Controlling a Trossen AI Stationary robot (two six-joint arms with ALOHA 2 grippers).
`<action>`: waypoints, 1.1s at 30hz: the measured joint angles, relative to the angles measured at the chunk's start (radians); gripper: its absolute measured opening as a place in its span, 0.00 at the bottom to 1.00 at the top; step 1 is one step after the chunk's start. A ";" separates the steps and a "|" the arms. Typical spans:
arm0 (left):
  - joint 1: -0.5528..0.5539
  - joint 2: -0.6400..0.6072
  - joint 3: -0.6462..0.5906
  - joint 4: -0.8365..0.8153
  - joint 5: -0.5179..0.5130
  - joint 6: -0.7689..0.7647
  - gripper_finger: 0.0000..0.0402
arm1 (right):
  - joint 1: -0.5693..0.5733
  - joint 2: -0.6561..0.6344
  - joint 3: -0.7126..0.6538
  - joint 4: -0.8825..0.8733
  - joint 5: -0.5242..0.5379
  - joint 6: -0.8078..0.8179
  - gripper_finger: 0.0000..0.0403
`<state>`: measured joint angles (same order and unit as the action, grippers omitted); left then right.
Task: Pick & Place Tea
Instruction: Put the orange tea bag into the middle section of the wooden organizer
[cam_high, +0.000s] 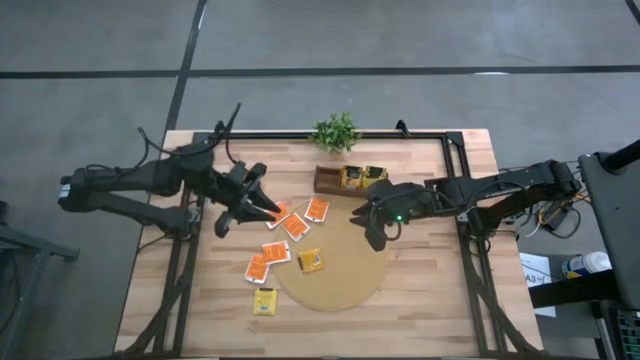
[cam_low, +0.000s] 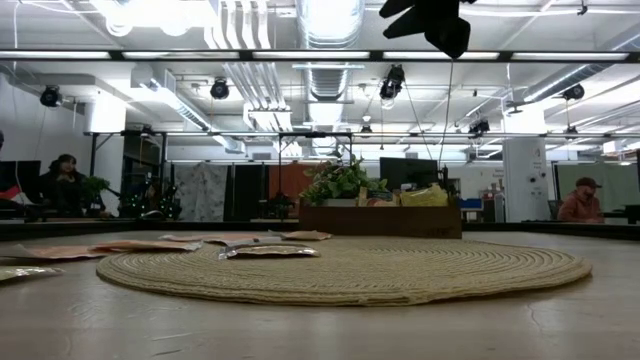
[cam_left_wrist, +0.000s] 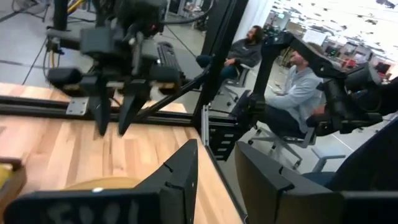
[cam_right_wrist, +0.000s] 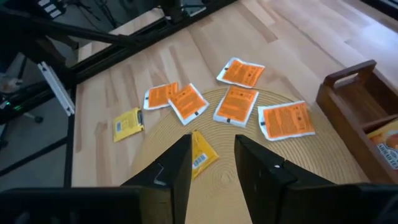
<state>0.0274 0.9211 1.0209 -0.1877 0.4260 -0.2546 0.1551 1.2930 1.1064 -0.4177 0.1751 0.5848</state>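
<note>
Above scattered tea packets, fingers of both grippers parted, empty; best lowered squarely over one packet's edge.

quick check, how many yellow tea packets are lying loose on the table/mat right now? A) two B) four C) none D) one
A: one yellow packet lies on the round mat, and a second yellow packet lies on the bare wood off the mat's edge; the other loose packets are orange.
</note>
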 joint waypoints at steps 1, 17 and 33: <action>-0.001 0.016 0.014 0.001 0.001 0.000 0.26 | 0.000 0.000 -0.004 0.007 0.005 0.000 0.29; -0.073 0.195 0.064 -0.107 -0.002 0.048 0.58 | 0.019 0.000 -0.023 0.066 0.008 -0.001 0.30; -0.230 0.367 0.062 -0.373 -0.180 0.080 0.58 | 0.024 0.000 -0.020 0.058 0.007 -0.001 0.29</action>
<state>-0.2025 1.2877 1.0825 -0.5609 0.2455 -0.1750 0.1795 1.2934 1.0866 -0.3595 0.1824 0.5839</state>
